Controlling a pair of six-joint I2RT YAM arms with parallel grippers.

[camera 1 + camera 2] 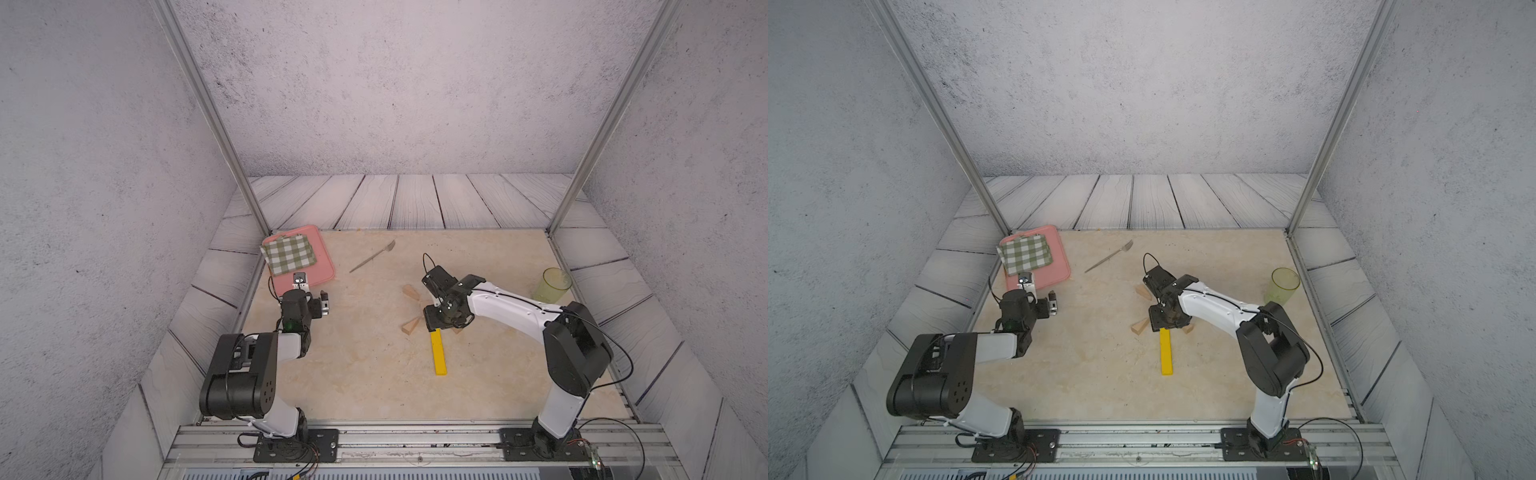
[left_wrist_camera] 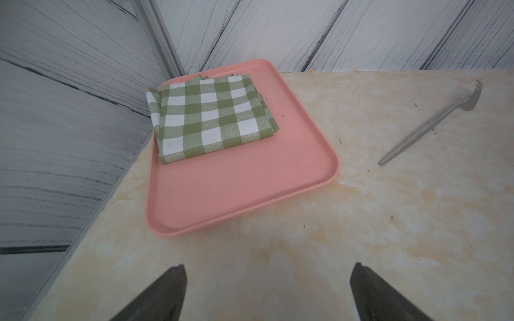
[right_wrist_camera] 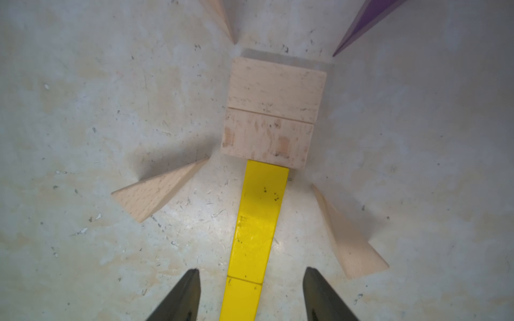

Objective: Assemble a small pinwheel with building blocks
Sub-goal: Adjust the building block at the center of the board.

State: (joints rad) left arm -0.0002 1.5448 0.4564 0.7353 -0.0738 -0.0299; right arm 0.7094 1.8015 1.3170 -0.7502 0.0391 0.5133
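The pinwheel lies flat on the table under my right wrist. In the right wrist view two tan rectangular blocks form its square. Tan wedges and a purple wedge point at its corners. A yellow stem of two bars runs from the square toward me, also seen in a top view. My right gripper is open, a jaw on each side of the stem with a gap on both sides. My left gripper is open and empty near the tray.
A pink tray with a folded green checked cloth sits at the back left corner. A grey fork lies behind the pinwheel. A green translucent cup stands at the right edge, behind my right arm.
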